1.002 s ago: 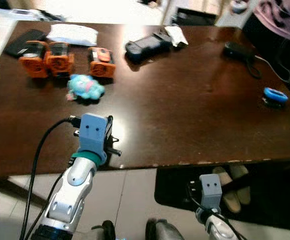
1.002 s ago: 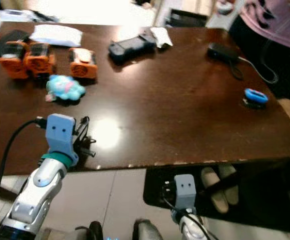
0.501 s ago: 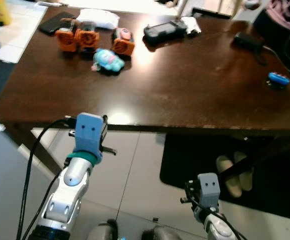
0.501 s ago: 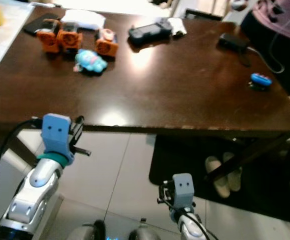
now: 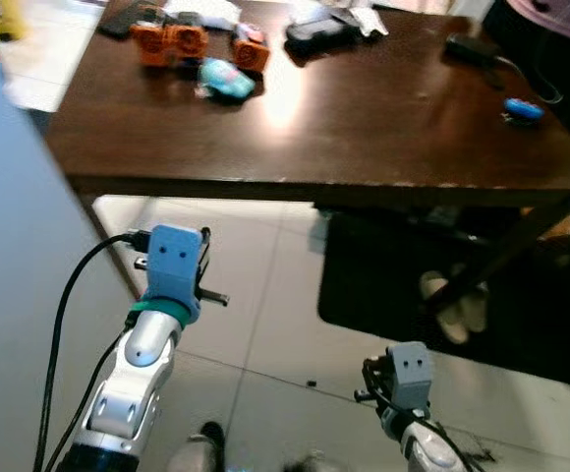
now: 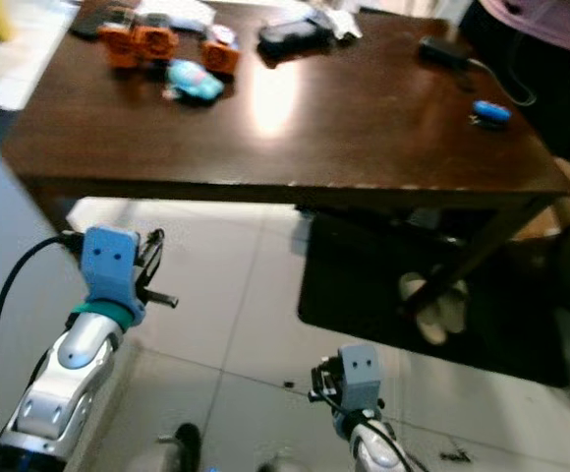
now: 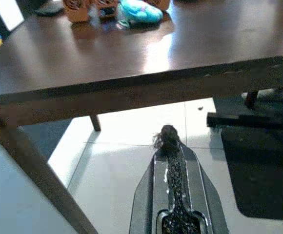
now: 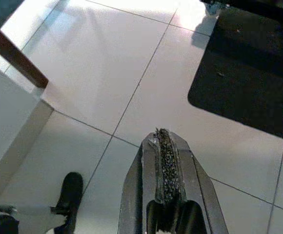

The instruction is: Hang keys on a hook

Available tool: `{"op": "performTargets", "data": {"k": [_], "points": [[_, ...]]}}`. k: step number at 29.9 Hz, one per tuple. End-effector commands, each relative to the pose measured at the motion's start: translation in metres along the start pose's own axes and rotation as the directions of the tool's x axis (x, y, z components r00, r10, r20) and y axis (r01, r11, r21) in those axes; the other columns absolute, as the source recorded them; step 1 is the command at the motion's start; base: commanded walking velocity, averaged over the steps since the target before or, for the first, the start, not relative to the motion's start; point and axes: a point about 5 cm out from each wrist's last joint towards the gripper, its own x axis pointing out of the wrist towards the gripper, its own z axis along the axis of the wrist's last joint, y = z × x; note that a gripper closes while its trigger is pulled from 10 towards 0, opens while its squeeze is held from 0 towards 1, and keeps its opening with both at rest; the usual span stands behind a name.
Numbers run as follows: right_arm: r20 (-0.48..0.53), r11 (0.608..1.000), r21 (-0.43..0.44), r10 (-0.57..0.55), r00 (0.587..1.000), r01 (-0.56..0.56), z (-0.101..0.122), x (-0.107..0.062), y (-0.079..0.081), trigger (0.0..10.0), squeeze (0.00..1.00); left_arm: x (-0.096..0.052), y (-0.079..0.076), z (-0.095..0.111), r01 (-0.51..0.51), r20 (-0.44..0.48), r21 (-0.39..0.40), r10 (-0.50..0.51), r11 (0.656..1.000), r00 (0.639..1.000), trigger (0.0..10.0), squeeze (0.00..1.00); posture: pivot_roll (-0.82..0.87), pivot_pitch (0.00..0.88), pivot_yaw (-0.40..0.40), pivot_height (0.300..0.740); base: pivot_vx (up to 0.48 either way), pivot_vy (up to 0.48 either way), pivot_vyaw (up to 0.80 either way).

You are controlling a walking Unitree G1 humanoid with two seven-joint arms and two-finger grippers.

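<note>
White floor tiles are showing below the table (image 5: 265, 187); left gripper (image 7: 168, 139), short of it, is shut and empty.

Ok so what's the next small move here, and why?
Probably turn a little to the left to look for a hook. The left gripper is shut above the floor tiles, short of the dark wooden table, with a dark tuft at its tip that I cannot identify, and a pale wall panel stands on its left.

Bright glare streaks the dark table (image 5: 364, 108); head views slightly blurred, floor evenly lit.
</note>
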Motion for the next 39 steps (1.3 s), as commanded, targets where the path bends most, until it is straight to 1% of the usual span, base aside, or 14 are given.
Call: {"op": "performTargets", "data": {"k": [1, 13, 21, 32, 39], "points": [[-0.034, 1.000, 0.010, -0.017, 0.999, 0.018, -0.0082, -0.0053, -0.0046, 10.0, 0.00, -0.0003, -0.0068, -0.0024, 0.033, -0.011, 0.011, -0.033, 0.999, 0.999, 10.0, 0.00, -0.05, 0.141, -0.020, 0.740, 0.000, 0.000, 0.00], [-0.038, 1.000, 0.007, -0.019, 0.999, 0.019, -0.0083, -0.0053, -0.0058, 10.0, 0.00, 0.0007, -0.0081, -0.0013, 0.046, 0.002, 0.022, -0.046, 0.999, 0.999, 10.0, 0.00, -0.05, 0.135, -0.019, 0.740, 0.000, 0.000, 0.00], [-0.043, 1.000, 0.008, -0.020, 0.999, 0.021, -0.0092, -0.0053, -0.0055, 10.0, 0.00, 0.0010, -0.0091, -0.0013, 0.061, 0.005, 0.039, -0.061, 0.997, 0.998, 10.0, 0.00, -0.05, 0.134, -0.016, 0.740, 0.000, -0.411, 0.00], [-0.046, 1.000, 0.013, -0.026, 0.999, 0.027, -0.0104, -0.0060, -0.0055, 10.0, 0.00, 0.0023, -0.0085, -0.0023, 0.062, -0.003, 0.041, -0.062, 0.997, 0.998, 10.0, 0.00, -0.05, 0.134, -0.011, 0.740, 0.000, -0.439, 0.00], [-0.036, 0.999, 0.023, -0.023, 0.999, 0.024, -0.0095, -0.0056, -0.0040, 10.0, 0.00, 0.0020, -0.0079, -0.0028, 0.060, -0.004, 0.039, -0.060, 0.997, 0.998, 10.0, 0.00, -0.05, 0.135, -0.010, 0.740, 0.000, -0.349, 0.00]]}}
